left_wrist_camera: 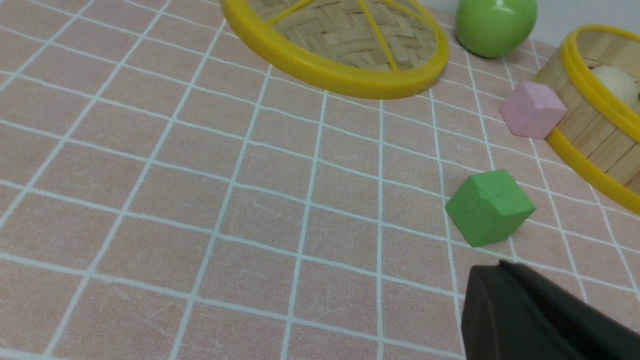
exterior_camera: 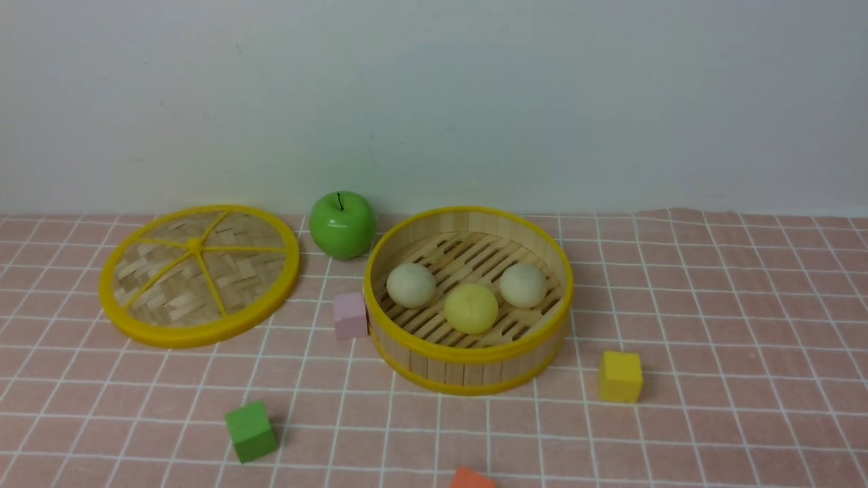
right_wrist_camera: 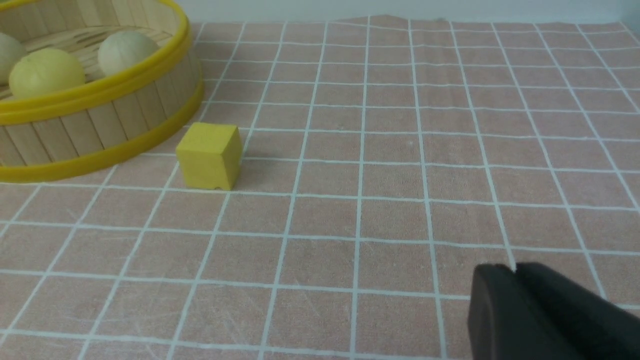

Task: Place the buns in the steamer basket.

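Three buns lie inside the steamer basket [exterior_camera: 468,356] at mid-table: an off-white bun [exterior_camera: 411,285] on the left, a pale yellow bun [exterior_camera: 470,308] in front, and another off-white bun [exterior_camera: 523,285] on the right. Neither arm shows in the front view. In the left wrist view my left gripper [left_wrist_camera: 500,265] is shut and empty, low over the cloth near the green cube [left_wrist_camera: 487,207]. In the right wrist view my right gripper [right_wrist_camera: 515,267] has its fingers together but for a hairline notch at the tips. It holds nothing and stands well away from the basket [right_wrist_camera: 100,125].
The flat woven lid [exterior_camera: 200,274] lies at the left, with a green apple [exterior_camera: 342,224] to the right of it. A pink cube [exterior_camera: 350,315] touches the basket's left wall. The green cube [exterior_camera: 251,430], a yellow cube [exterior_camera: 620,376] and an orange cube [exterior_camera: 471,479] sit nearer the front.
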`<state>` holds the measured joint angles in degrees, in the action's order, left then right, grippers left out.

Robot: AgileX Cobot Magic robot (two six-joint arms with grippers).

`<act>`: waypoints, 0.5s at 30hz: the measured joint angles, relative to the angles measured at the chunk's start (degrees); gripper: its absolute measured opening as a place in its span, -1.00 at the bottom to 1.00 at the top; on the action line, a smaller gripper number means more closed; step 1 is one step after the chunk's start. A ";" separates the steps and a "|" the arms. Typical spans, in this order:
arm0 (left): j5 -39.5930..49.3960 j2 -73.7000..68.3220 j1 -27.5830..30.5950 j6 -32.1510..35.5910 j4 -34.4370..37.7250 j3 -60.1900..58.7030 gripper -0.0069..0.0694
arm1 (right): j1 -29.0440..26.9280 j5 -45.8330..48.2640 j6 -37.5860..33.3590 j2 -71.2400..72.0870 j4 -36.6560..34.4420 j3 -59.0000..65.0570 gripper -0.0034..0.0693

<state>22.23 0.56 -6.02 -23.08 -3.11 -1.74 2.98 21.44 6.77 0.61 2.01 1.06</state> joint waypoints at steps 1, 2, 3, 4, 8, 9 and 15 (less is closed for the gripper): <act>0.00 0.00 0.00 0.00 0.00 0.00 -0.86 | 0.00 0.00 0.00 0.00 0.00 0.00 -0.70; 0.00 0.00 0.00 0.00 0.00 0.00 -0.86 | 0.00 0.00 0.00 0.00 0.00 0.00 -0.70; 0.00 0.00 0.00 0.00 0.00 0.00 -0.86 | 0.00 0.00 0.00 0.00 0.00 0.00 -0.70; 0.00 0.00 0.00 0.00 0.00 0.00 -0.86 | 0.00 0.00 0.00 0.00 0.00 0.00 -0.69; 0.00 0.00 0.00 0.00 0.00 0.00 -0.86 | 0.00 0.00 0.00 0.00 0.00 0.00 -0.68; 0.00 0.00 0.00 0.00 0.00 0.00 -0.86 | 0.00 0.00 0.00 0.00 0.00 0.00 -0.67; 0.00 0.00 0.00 0.00 0.00 0.00 -0.86 | 0.00 0.00 0.00 0.00 0.00 0.00 -0.65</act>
<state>22.23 0.56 -6.02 -23.08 -3.11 -1.74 2.98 21.44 6.77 0.61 2.01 1.06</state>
